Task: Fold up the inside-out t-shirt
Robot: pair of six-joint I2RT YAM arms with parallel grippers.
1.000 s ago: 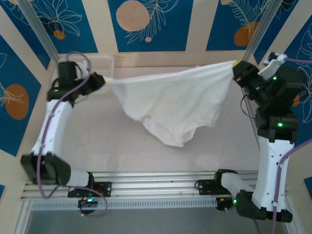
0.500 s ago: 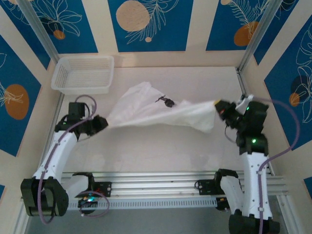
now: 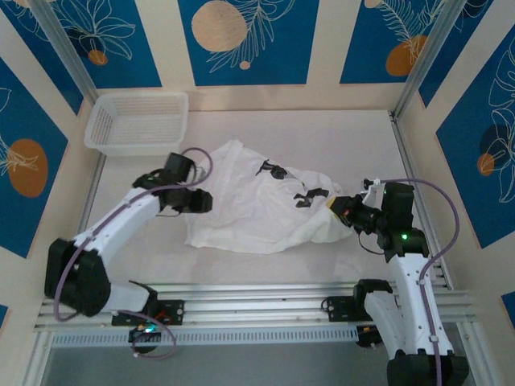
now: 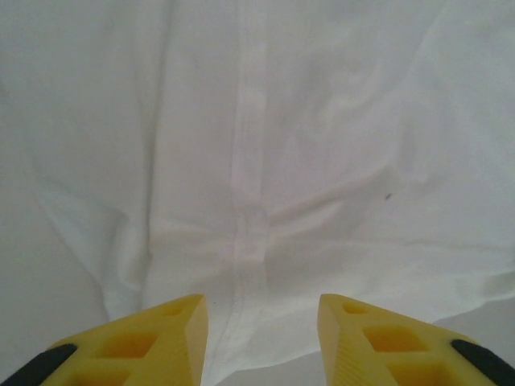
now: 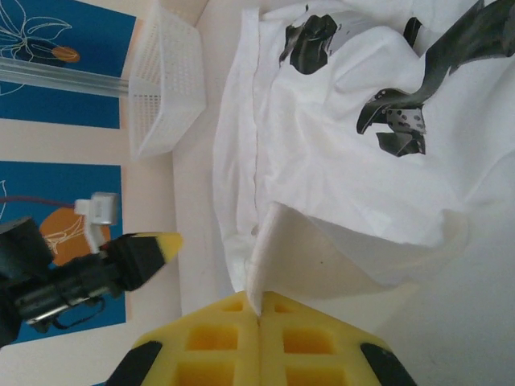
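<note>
The t-shirt (image 3: 249, 209) lies rumpled on the middle of the table (image 3: 354, 137) with no fold made yet — the left gripper (image 4: 261, 312) parted and empty over it, the right gripper (image 5: 259, 312) pinching its edge.

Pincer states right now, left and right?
Left pincer: open, nothing gripped.
Right pincer: closed on a fold of the t-shirt.

T-shirt (image 3: 241, 211) lowered onto table (image 3: 282, 133); left gripper (image 4: 261, 322) opened, released.
</note>
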